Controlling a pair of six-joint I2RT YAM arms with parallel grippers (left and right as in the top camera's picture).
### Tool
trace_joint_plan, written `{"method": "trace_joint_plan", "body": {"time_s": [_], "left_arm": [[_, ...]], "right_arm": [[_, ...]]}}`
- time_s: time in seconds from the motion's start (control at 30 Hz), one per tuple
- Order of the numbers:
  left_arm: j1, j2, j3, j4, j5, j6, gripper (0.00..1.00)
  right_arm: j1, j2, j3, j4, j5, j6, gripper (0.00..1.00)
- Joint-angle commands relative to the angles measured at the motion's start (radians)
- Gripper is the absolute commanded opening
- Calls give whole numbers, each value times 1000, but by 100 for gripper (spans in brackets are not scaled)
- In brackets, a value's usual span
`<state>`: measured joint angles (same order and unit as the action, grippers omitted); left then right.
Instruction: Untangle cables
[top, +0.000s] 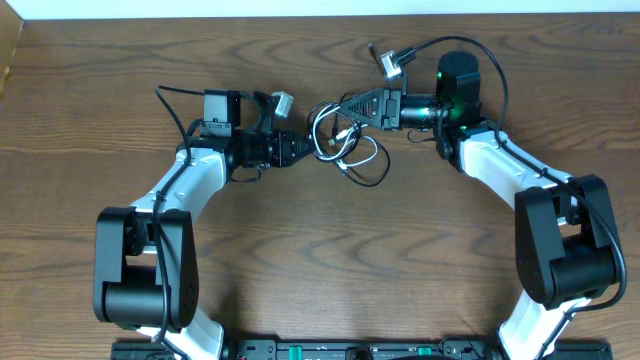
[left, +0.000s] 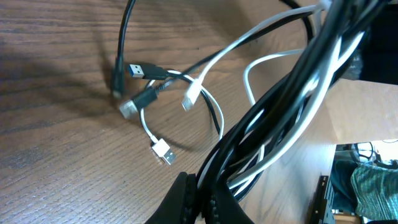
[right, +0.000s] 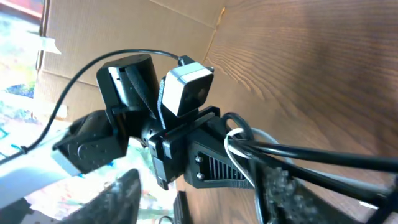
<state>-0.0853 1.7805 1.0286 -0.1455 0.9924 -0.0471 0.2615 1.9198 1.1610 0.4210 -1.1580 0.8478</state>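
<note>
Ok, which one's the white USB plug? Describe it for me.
From the bundle of thin black and white cables clamped in the left tool, look out across the brown wooden table. It's the flat white metal-tipped plug lying nearest that tool; the slimmer white plug and two dark plugs lie beyond.

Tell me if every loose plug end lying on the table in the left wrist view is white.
No: a black plug lies on the table near a white plug.

Looks like a robotics lab: left arm (top: 185, 190) and right arm (top: 510, 170) mounted at a wood-grain desk (top: 330, 260), cardboard (right: 124, 37) alongside.
</note>
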Motion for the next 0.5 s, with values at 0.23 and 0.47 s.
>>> {"method": "trace_joint_plan", "body": {"time_s": [0.23,0.47], "left_arm": [[0,15,2,5,8,29,7],[0,15,2,5,9,48,8]], "right_arm": [[-26,1,2,-293,60,-209,85],[-83,1,2,-507,114,-330,86]]}}
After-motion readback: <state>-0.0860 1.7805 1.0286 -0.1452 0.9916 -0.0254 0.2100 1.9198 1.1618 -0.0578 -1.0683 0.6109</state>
